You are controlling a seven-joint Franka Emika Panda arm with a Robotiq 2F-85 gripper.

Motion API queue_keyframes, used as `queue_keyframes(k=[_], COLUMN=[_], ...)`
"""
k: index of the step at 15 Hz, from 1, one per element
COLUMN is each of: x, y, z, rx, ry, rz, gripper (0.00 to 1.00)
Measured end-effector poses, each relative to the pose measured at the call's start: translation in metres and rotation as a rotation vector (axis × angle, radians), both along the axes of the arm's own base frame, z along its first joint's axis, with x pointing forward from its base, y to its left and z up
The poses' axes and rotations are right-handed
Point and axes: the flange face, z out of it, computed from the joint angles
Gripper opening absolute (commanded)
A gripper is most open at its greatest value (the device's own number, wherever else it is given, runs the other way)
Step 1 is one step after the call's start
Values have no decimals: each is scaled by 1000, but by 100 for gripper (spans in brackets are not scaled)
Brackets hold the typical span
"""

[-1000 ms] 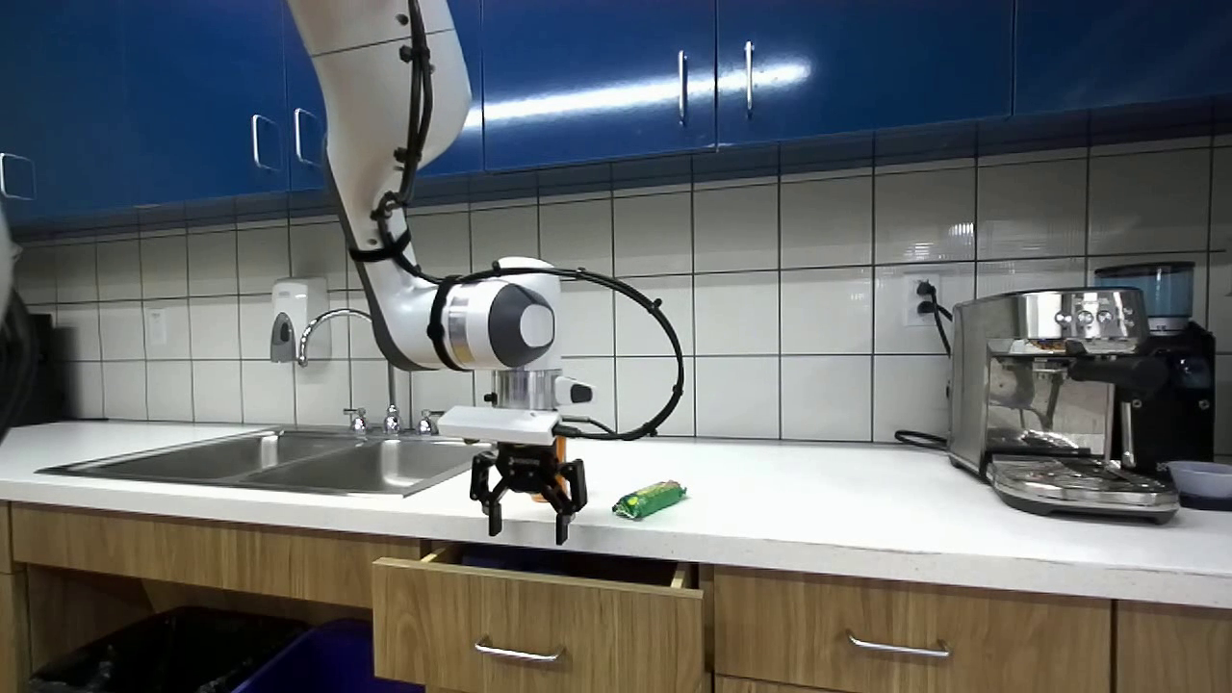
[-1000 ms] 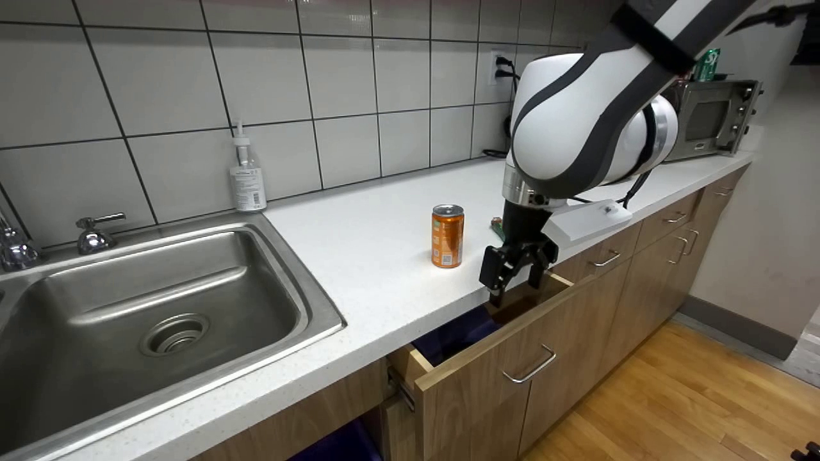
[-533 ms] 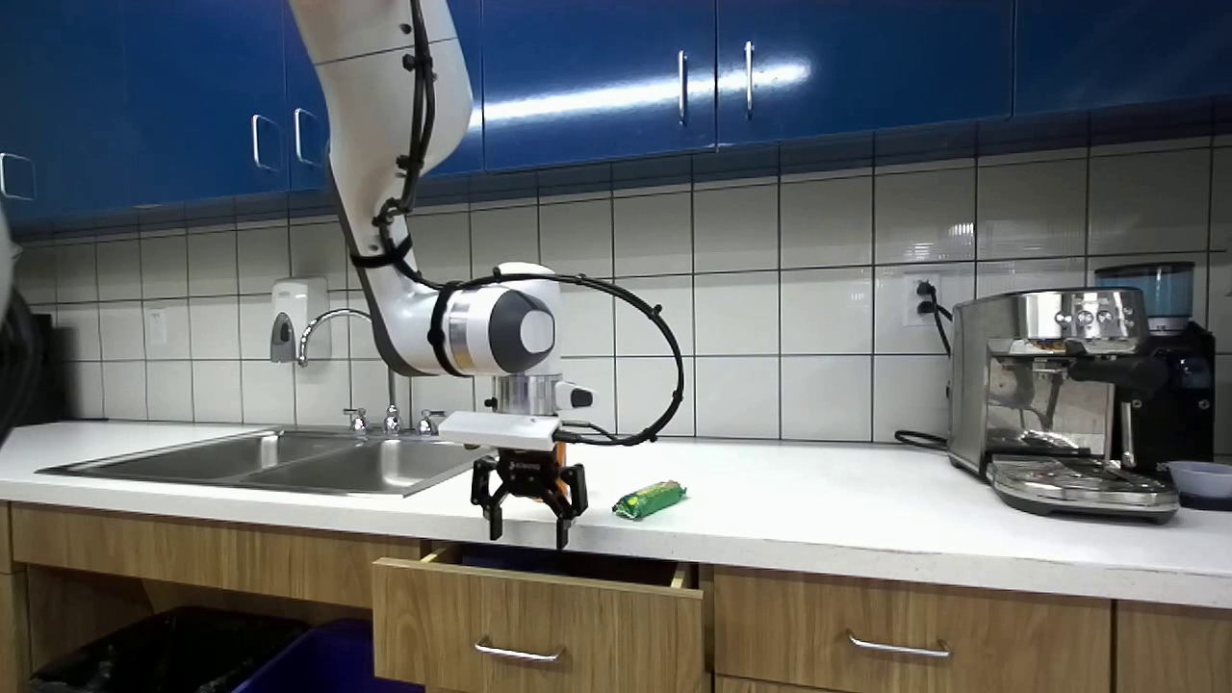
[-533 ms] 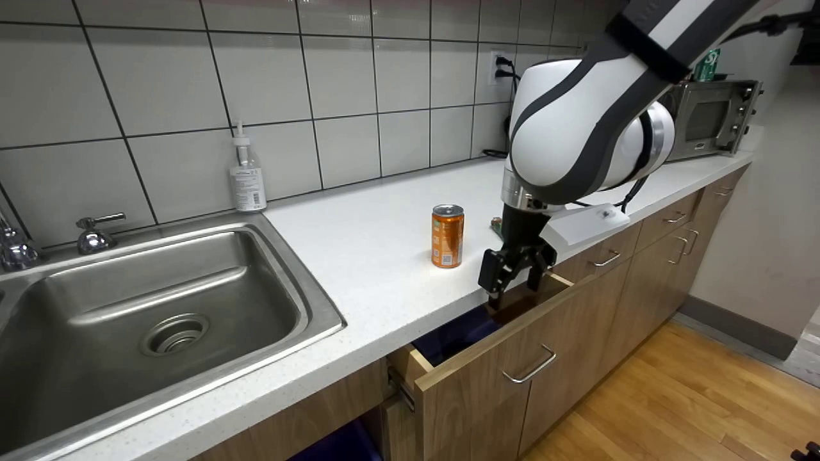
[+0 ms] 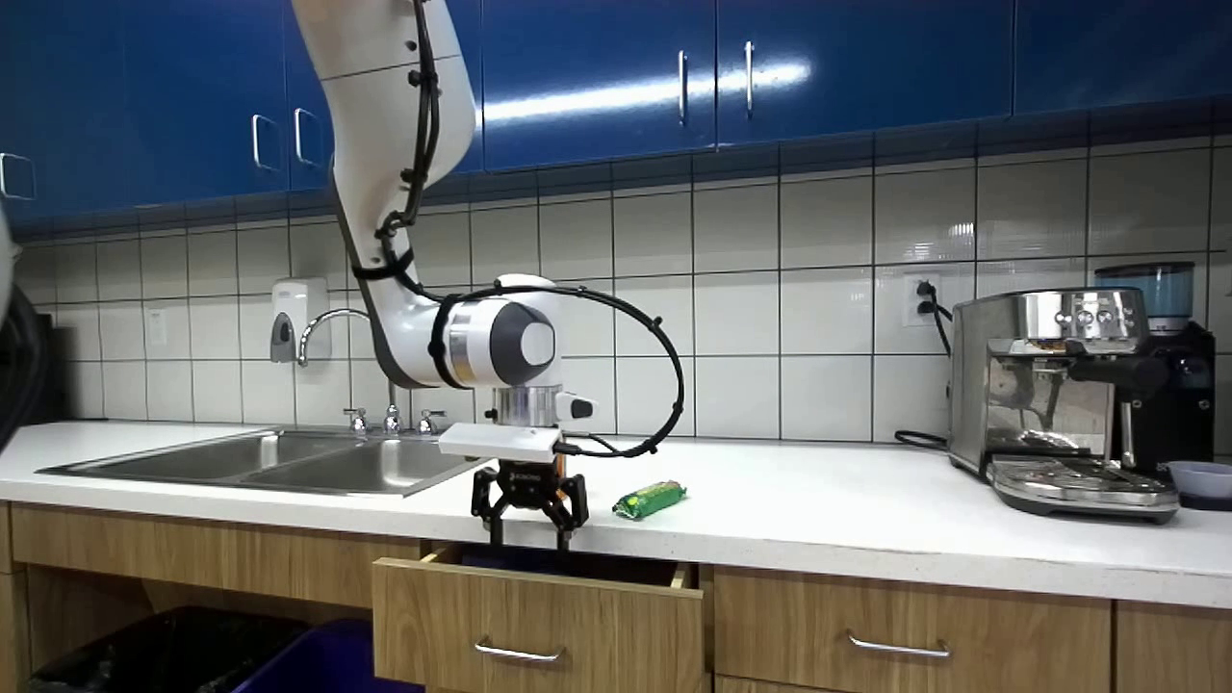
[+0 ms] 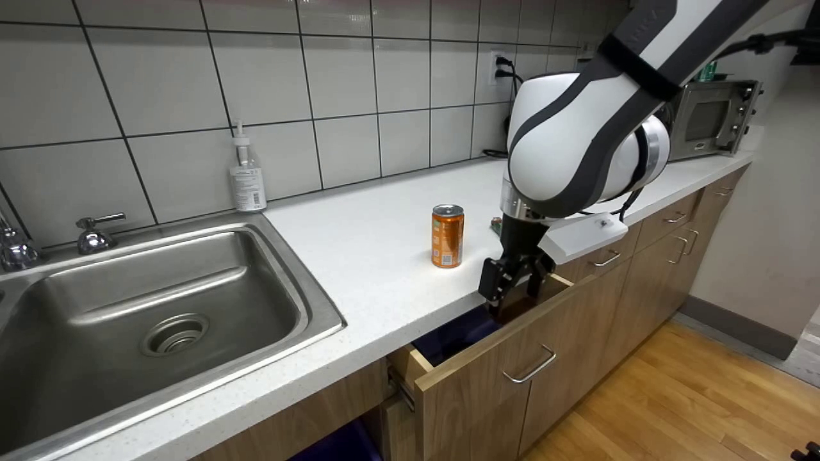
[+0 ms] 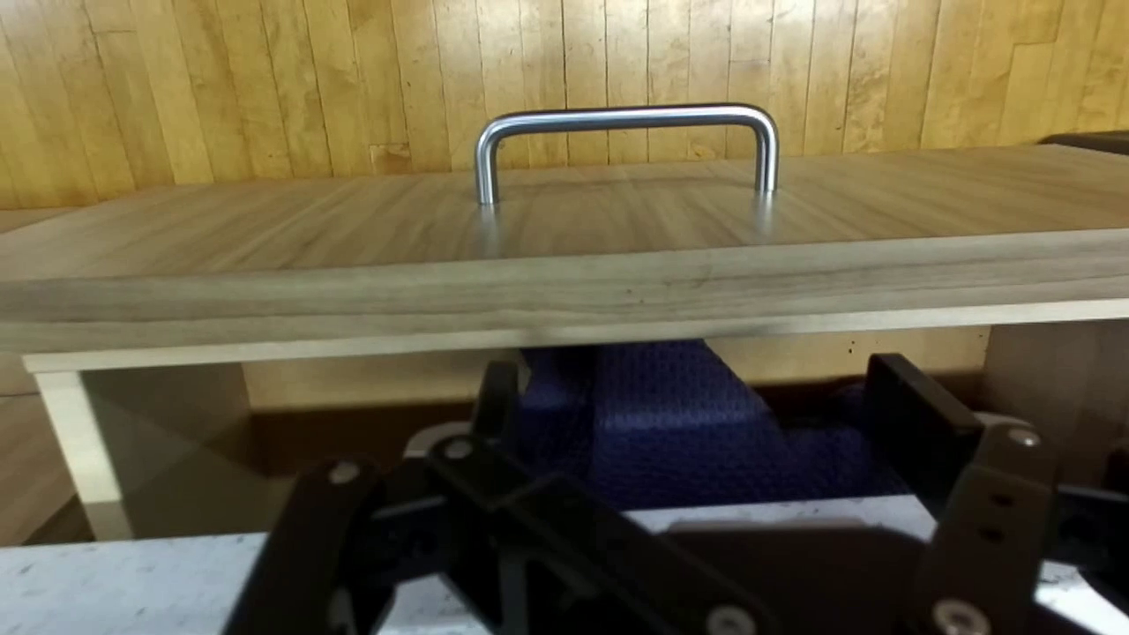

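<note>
Your tool (image 5: 529, 541) points straight down just in front of the bench (image 5: 818, 505) edge, its two fingers (image 7: 917, 423) standing wide apart. Between and below them in your wrist view you see a dark blue cloth (image 7: 688, 445) lying in the drawer (image 5: 597, 626). Its textured folds run up to the inner side of the drawer front, and in an exterior view more of it shows toward the end nearer the sink. You can't tell from these views whether either fingertip touches it. The drawer stands partly pulled out beneath the bench, and its metal handle (image 7: 626, 116) faces outward, over a wooden floor (image 7: 353, 88).

Near your tool, a green wrapped packet (image 5: 651, 500) lies on the bench. An orange can (image 6: 447, 237) stands upright there too; from an exterior view your tool hides most of it.

Farther along you have the steel sink (image 6: 323, 317), with a clear pump bottle (image 6: 248, 189) upright by its back corner. Well apart, toward the opposite end, a steel espresso machine (image 5: 1049, 385) stands beside a black grinder (image 5: 1169, 385). Behind everything runs a tiled wall (image 5: 736, 318), with glossy blue cabinets (image 5: 597, 58) above it.
</note>
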Motion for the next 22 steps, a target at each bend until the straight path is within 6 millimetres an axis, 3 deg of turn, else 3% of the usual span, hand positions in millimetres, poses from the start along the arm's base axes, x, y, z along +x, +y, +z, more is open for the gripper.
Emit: queue_keyframes(k=[8,22], x=[2,6], y=[1,1], z=[-19,-33], rx=[-17,-19], ry=[14,31], rz=[-13,-22], gripper=[100,100])
